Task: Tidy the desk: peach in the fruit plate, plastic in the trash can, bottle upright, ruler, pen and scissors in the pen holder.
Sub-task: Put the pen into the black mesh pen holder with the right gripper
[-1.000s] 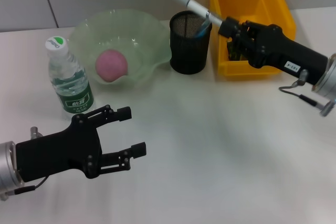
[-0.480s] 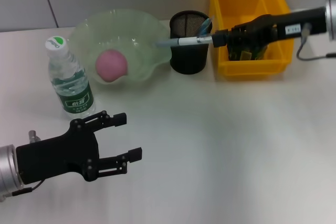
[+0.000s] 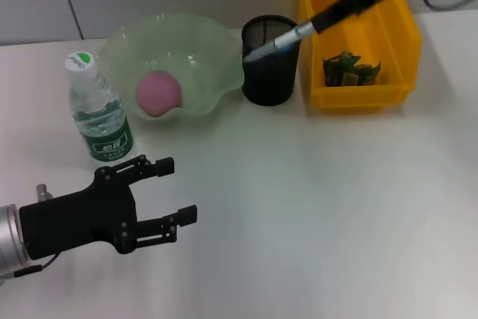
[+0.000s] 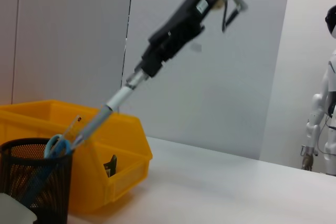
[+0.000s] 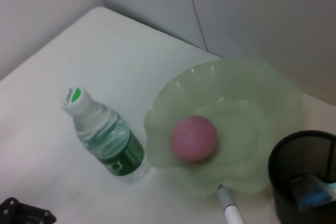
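Note:
My right gripper (image 3: 320, 22) is raised at the back right, shut on the grey pen (image 3: 278, 39). The pen slants down, its tip over the rim of the black mesh pen holder (image 3: 270, 65). In the left wrist view the pen (image 4: 100, 116) ends just above the holder (image 4: 34, 182), where the blue scissors handles (image 4: 55, 145) stick out. The ruler is hidden. The pink peach (image 3: 158, 93) lies in the green fruit plate (image 3: 202, 39). The bottle (image 3: 97, 110) stands upright. Green plastic (image 3: 349, 69) lies in the yellow trash can (image 3: 396, 31). My left gripper (image 3: 168, 192) hovers open at the front left.
The bottle stands just left of the plate and close behind my left gripper. Plate, holder and yellow bin form a row along the back of the white desk. A grey wall runs behind them.
The right gripper has turned, tipping the pen from level to slanting down with its tip at the holder's mouth. The left gripper has drifted slightly towards the front left.

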`<state>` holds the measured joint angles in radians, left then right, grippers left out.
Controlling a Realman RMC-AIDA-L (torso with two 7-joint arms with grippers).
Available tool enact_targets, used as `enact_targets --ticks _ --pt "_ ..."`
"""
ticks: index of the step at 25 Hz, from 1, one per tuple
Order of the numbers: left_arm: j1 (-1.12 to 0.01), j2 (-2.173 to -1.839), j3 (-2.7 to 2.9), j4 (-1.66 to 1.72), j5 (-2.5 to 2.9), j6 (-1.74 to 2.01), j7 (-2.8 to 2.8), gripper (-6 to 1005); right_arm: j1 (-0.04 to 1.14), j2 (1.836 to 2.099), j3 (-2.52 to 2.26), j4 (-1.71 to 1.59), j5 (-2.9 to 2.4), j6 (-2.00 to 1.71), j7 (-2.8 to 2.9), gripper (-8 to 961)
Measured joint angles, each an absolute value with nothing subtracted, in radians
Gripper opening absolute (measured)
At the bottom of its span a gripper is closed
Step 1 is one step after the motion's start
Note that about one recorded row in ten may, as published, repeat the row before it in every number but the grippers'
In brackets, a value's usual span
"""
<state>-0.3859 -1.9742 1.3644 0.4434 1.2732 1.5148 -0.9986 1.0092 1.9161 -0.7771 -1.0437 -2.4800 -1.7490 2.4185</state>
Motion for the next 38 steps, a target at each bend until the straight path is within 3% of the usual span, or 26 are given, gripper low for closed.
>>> enact_targets --ticks 14,27,38 --pt "-0.384 -1.977 1.351 0.443 1.273 1.507 -0.999 847 1.25 1.898 -0.779 -0.969 -2.794 -1.751 2.504 210" --pt "-0.383 -1.984 1.35 0.442 1.269 1.497 -0.999 846 1.298 1.905 -0.842 -0.747 -2.846 -1.535 2.506 220" --pt "-0.371 -1.991 1.338 0.443 1.268 1.495 -0.999 847 1.302 1.929 -0.908 -0.7 -2.853 -1.458 2.523 228"
